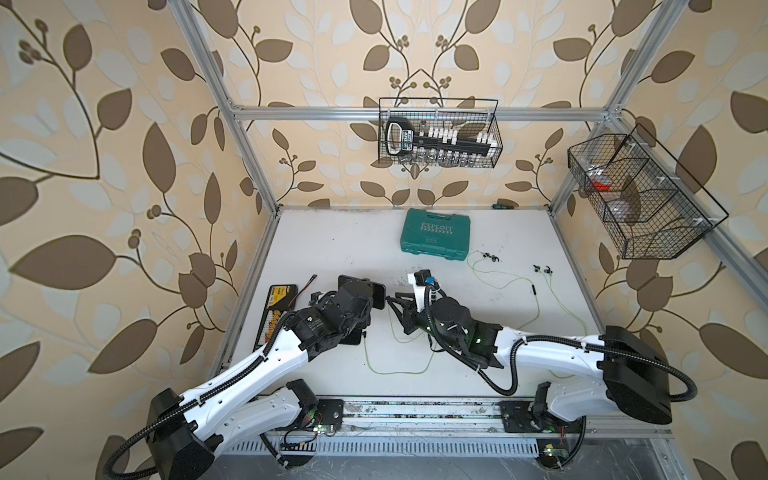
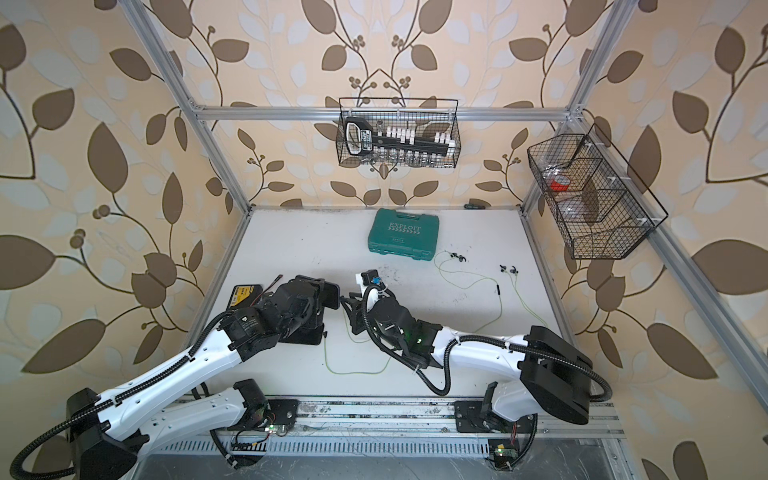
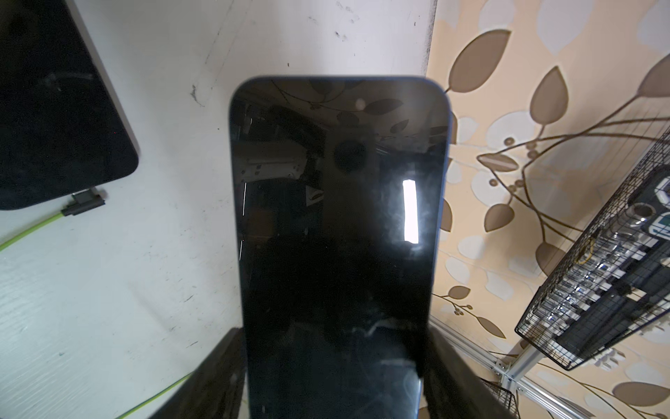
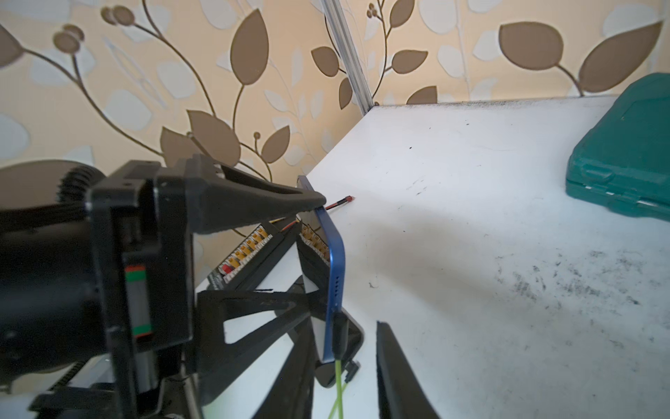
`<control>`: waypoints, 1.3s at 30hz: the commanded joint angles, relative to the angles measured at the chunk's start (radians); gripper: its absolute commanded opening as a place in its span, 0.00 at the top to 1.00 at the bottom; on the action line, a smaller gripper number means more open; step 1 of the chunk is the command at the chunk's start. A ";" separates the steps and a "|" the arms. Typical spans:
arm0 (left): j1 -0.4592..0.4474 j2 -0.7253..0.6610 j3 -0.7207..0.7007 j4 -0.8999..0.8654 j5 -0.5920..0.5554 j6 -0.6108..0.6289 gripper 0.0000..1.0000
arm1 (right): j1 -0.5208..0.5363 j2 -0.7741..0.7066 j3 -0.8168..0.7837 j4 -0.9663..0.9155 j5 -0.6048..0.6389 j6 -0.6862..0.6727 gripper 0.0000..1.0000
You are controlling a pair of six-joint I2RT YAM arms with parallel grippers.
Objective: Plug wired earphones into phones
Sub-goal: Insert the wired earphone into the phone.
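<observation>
From my station, the left gripper [image 3: 333,348] is clenched on the long sides of the blue-edged phone [image 3: 337,225] and holds it raised on edge above the white table [image 1: 324,249], with its dark screen facing the left wrist camera. In the right wrist view, a small black plug [image 4: 339,326] sits in the lower end of that phone's blue rim, and its yellow-green cable [image 4: 338,384] hangs straight down from it. The right gripper [image 4: 344,348] is just at that end of the phone. Its jaws are parted, with the plug and cable between them, and I can see clear space between the cable and the right-hand finger [image 4: 402,373], so I read it as released. The second phone [image 3: 54,109] lies flat on the table beneath the left arm. An angled plug [image 3: 83,203] is seated in its end, and a green lead [image 3: 32,232] runs away from it. In both top views a loop of thin cable [image 1: 395,370] lies on the table between the arms. Two pairs of black earbuds [image 1: 613,257] [image 1: 669,270] rest near the teal toolbox [image 1: 434,235], well apart from the phones. The black-and-yellow connector board [image 1: 274,316] lies along the table's left edge beside the left arm.
</observation>
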 commanded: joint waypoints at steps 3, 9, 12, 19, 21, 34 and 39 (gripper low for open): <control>-0.007 -0.019 0.002 0.040 -0.071 0.002 0.64 | -0.011 -0.043 0.038 -0.125 -0.027 0.036 0.66; -0.008 -0.019 0.019 0.033 -0.055 0.037 0.64 | -0.038 -0.060 0.034 -0.160 -0.156 0.031 0.67; -0.007 -0.013 0.022 0.038 -0.032 0.051 0.64 | -0.040 -0.048 0.052 -0.166 -0.196 0.021 0.67; -0.007 -0.004 0.025 0.061 0.005 0.067 0.63 | -0.042 -0.010 0.091 -0.166 -0.176 0.027 0.73; -0.007 -0.006 0.027 0.060 0.010 0.070 0.64 | -0.048 0.007 0.107 -0.182 -0.163 0.032 0.74; -0.007 -0.016 0.022 0.072 0.039 0.066 0.64 | -0.049 0.052 0.137 -0.176 -0.203 0.053 0.94; -0.008 -0.010 0.024 0.082 0.078 0.067 0.64 | -0.050 0.064 0.140 -0.173 -0.186 0.065 1.00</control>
